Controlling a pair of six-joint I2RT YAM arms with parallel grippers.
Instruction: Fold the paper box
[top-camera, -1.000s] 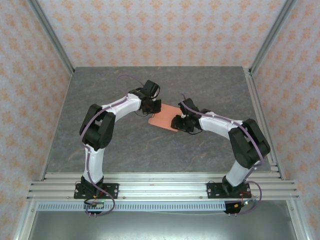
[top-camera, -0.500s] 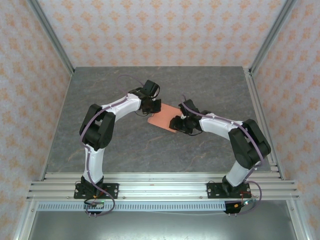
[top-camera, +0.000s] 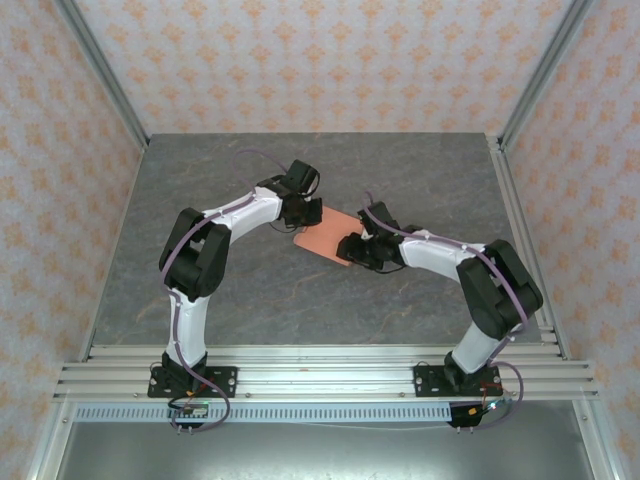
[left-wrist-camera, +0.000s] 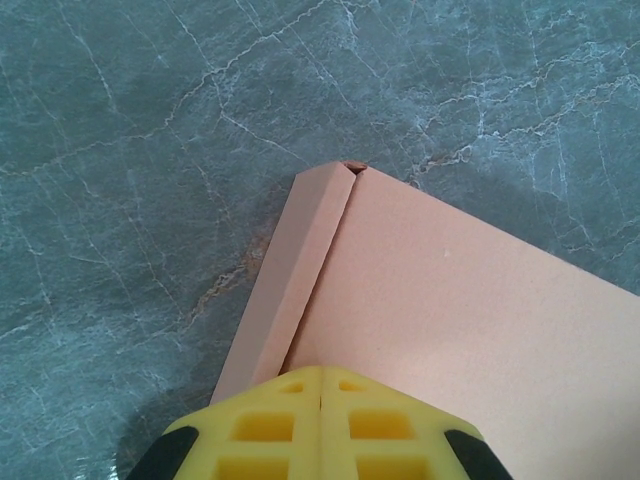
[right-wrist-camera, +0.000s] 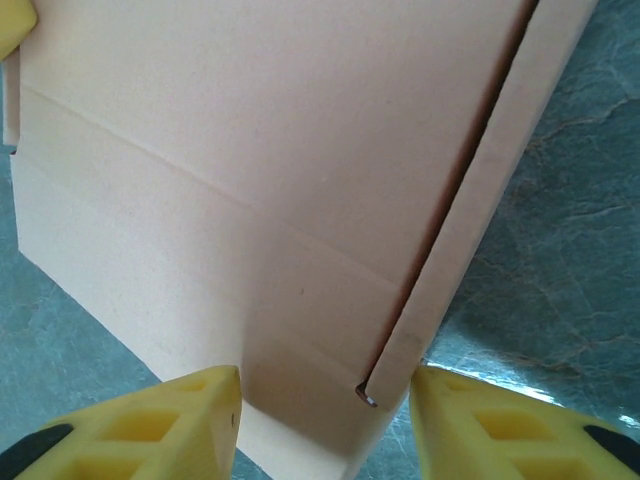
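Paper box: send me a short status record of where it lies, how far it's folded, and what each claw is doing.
box: paper box, mid table, between the two arms
fold: narrow side flaps raised along two opposite edges
left claw: shut, tips at the box's edge
right claw: open, fingers straddling the box's near end

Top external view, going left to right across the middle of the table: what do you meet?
left arm's elbow → left end effector → paper box → right end effector → right arm's elbow
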